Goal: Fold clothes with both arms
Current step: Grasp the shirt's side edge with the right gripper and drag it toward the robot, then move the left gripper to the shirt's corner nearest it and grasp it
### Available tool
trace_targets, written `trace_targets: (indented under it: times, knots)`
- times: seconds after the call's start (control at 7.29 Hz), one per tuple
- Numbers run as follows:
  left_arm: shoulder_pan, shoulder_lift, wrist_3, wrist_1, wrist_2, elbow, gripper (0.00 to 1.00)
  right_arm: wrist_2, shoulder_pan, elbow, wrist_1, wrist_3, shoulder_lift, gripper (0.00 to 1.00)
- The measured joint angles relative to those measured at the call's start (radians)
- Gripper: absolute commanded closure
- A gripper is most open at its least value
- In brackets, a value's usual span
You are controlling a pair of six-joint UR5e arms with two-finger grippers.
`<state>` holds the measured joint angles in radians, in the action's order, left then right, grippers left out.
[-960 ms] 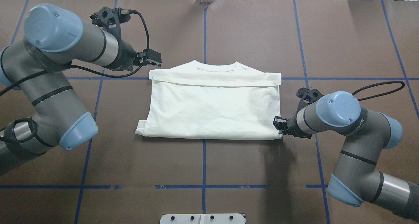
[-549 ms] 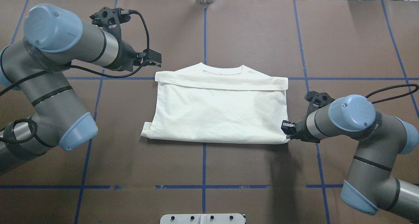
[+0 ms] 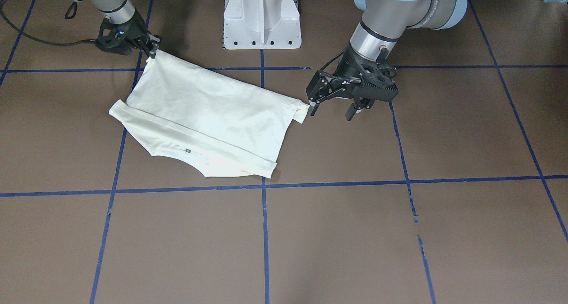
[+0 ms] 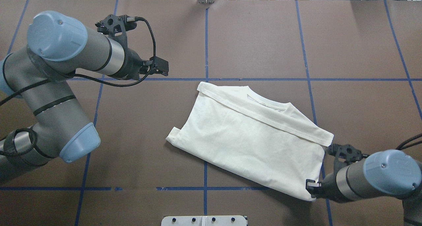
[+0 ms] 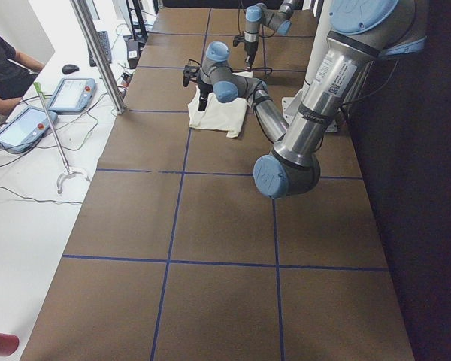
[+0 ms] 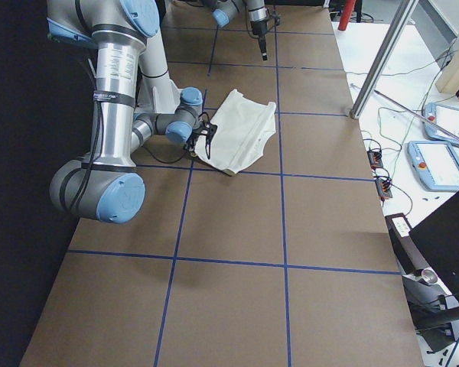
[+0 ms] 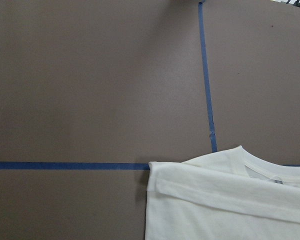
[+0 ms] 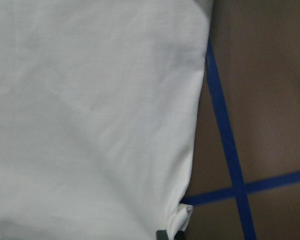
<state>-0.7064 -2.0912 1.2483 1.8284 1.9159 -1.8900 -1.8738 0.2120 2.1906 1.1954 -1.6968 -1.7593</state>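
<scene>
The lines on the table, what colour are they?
Blue: thin tape lines crossing the brown table, clearest in the overhead view.

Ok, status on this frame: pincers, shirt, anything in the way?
Right pincer shut on a corner of the folded T-shirt. Left pincer open, apart from it. T-shirt lies skewed, plain side up. No obstruction seen.

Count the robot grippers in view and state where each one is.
2. The right gripper grips a corner of the T-shirt; the left gripper hangs open, clear of it.
</scene>
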Motion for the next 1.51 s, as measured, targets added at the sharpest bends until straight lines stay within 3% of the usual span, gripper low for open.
trace_targets:
  times: [0.14,0.55,0.82,1.1,1.51]
  knots:
    - [0.010,0.001,0.006,-0.002,0.000,-0.011,0.01,0.032,-0.083,0.018,0.000,-0.052,-0.009,0.00]
    - [0.084,0.011,0.111,-0.003,-0.002,-0.022,0.02,0.082,-0.146,0.091,0.000,-0.126,-0.005,0.00]
    - [0.202,0.016,0.303,-0.003,-0.035,-0.016,0.13,0.079,-0.043,0.121,0.000,-0.128,0.046,0.00]
    - [0.326,0.013,0.481,0.000,-0.131,0.031,0.19,0.076,0.053,0.120,0.000,-0.127,0.117,0.00]
    - [0.376,-0.027,0.579,0.008,-0.193,0.157,0.37,0.082,0.102,0.112,0.001,-0.127,0.170,0.00]
